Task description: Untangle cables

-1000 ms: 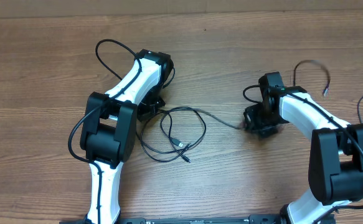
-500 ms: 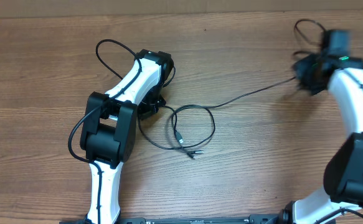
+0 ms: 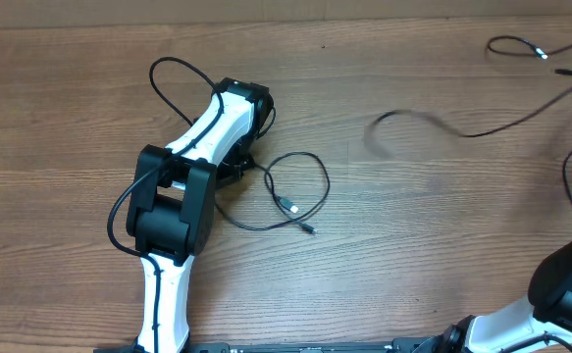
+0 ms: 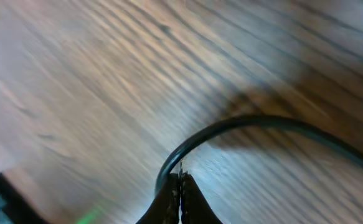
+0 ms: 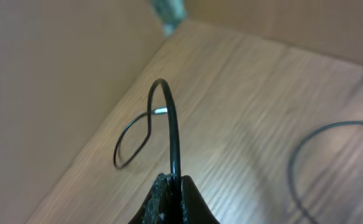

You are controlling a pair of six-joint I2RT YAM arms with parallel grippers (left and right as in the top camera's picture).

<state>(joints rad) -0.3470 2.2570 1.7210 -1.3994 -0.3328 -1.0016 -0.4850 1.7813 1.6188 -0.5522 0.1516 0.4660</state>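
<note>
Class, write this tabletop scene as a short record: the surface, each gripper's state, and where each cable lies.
surface: wooden table
left gripper: shut on the looped cable
right gripper: shut on the long cable
looped cable: lies on the table beside the left arm
long cable: runs toward the table's right edge, blurred, apart from the looped cable

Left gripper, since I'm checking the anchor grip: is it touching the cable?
Touching. The left wrist view shows the left gripper closed on the cable, which arcs out from between its fingertips.
</note>
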